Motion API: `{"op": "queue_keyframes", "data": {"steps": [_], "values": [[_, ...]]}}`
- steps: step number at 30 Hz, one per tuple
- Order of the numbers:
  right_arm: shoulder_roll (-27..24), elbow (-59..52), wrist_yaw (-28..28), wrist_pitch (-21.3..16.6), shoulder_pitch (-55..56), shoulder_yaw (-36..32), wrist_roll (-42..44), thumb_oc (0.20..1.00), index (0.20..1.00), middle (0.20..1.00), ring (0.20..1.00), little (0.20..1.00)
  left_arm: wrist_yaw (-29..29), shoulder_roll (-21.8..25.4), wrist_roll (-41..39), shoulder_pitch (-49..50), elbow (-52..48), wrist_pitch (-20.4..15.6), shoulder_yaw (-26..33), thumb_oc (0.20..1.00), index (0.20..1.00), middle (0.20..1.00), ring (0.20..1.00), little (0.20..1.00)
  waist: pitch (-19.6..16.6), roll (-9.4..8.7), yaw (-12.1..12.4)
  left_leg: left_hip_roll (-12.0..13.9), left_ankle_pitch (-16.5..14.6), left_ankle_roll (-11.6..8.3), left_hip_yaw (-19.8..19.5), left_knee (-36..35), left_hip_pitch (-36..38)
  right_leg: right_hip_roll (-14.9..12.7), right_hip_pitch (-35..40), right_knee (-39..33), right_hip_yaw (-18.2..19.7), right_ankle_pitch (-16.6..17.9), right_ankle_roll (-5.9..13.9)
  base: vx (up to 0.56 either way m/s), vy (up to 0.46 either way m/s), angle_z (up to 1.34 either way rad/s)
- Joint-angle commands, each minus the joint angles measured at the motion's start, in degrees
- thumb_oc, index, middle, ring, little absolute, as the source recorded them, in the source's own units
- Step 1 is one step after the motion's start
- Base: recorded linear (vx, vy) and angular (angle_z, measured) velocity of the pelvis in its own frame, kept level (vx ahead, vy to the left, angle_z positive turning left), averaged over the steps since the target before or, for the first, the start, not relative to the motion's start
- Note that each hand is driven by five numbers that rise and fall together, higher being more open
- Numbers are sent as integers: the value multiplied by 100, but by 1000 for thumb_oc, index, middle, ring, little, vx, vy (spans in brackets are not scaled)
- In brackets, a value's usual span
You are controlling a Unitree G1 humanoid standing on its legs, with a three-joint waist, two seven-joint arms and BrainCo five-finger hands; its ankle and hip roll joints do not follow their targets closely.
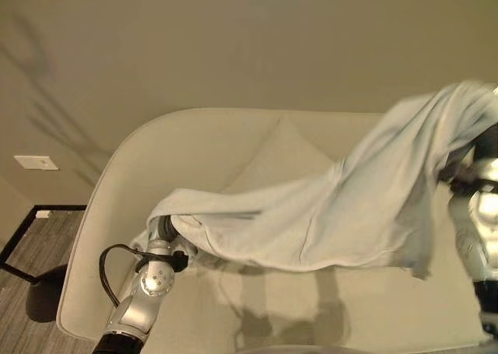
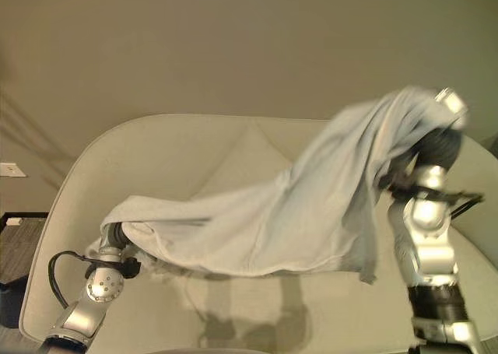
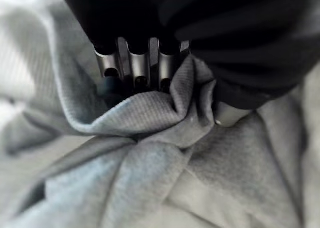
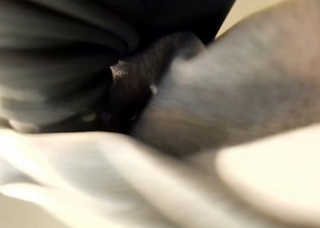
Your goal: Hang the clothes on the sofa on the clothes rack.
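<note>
Pale blue-grey garment (image 2: 296, 214) stretched in the air above the beige sofa (image 2: 194, 159) seat, slung between both hands, sagging in the middle. Left hand (image 3: 145, 70) low over the sofa's left side, fingers and thumb curled into a bunched fold of the cloth, gripping it. Right hand (image 2: 436, 148) raised high over the sofa's right side, draped by the garment's upper end; fingers buried in fabric, gripping it. Lower hem hanging clear of the seat cushion.
</note>
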Motion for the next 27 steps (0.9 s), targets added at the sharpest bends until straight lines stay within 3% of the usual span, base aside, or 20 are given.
{"op": "queue_keyframes", "data": {"steps": [1,3,5,10,11,16,18,22,23,24,25,26,27], "values": [[20,-398,671,-226,-20,55,-68,200,200,200,200,200,-161,367,75,-81,-192,-369,-57,200,200,200,200,200,-253,-192,74,-105,-188,-4,-61,-2,-110,-181,108,1351,-220,-416,298,-130,-31,12],[322,-371,907,-226,266,343,125,200,200,200,200,200,-239,458,220,-114,-96,-426,-289,200,200,200,200,200,-186,-202,65,-117,-93,-26,-35,-2,-191,38,52,1543,-83,-506,289,-137,-23,7],[558,-408,1077,-184,632,581,259,200,200,200,200,200,-359,493,164,-21,-134,-460,-403,200,200,200,200,200,-135,-197,103,-125,11,-70,17,-2,-315,252,20,1480,68,-752,147,-151,-55,-1],[771,-529,1168,-185,865,822,495,200,200,200,200,200,-571,584,87,169,-124,-560,-647,200,200,200,200,200,-152,-189,148,-132,36,-135,130,-2,-375,268,222,801,194,-876,40,-101,-113,-13],[903,-434,1162,-149,892,881,530,200,200,200,200,200,-661,595,-24,185,-198,-577,-711,200,200,200,200,200,-68,-89,138,-116,114,-163,127,-2,-493,258,306,448,300,-813,55,-190,-145,-3],[855,-191,913,-187,777,1141,330,200,200,200,200,200,-1001,418,-844,19,-311,-684,-1256,200,200,200,200,200,306,314,132,-139,550,-325,27,110,-1077,169,262,71,341,-604,32,-255,-25,-7],[842,-25,760,-154,648,1237,186,200,200,200,200,200,-1124,339,-982,-179,-270,-703,-1495,200,200,200,200,200,428,422,76,-83,519,-445,88,258,-1195,28,151,43,290,-493,55,-308,114,19],[689,-21,801,-106,475,1436,92,200,200,200,200,200,-1229,320,-1090,-448,-336,-783,-1731,200,200,200,200,200,378,399,-149,445,119,-456,411,635,-941,-392,-83,-85,174,-187,162,-187,160,49],[535,68,811,-69,363,1628,125,200,200,200,200,200,-1211,238,-1184,-632,-304,-771,-1832,200,200,200,200,200,278,366,-250,1133,218,-540,425,713,-543,-620,-141,-120,53,-153,186,-97,211,51],[529,68,811,-69,366,1627,127,200,200,200,200,200,-1210,232,-1184,-632,-302,-771,-1835,200,200,200,200,200,285,380,-256,1145,224,-551,415,692,-523,-607,-124,-121,41,-160,180,-53,237,71],[483,59,846,-77,342,1648,128,200,200,200,200,200,-1207,222,-1179,-665,-319,-782,-1856,200,200,200,200,200,248,401,-270,1374,396,-608,413,648,-391,-645,-101,-112,-6,-180,206,23,247,50],[426,127,832,-80,331,1653,36,200,200,200,200,200,-1244,212,-1194,-689,-344,-787,-1925,200,200,200,200,200,168,434,-283,1784,834,-746,475,560,-251,-748,-79,-94,-102,-211,267,22,244,42],[424,132,831,-84,332,1654,33,200,200,200,200,200,-1246,210,-1196,-685,-348,-785,-1926,200,200,200,200,200,172,450,-294,1802,870,-764,463,504,-221,-729,-66,-92,-121,-219,258,1,308,19]]}}
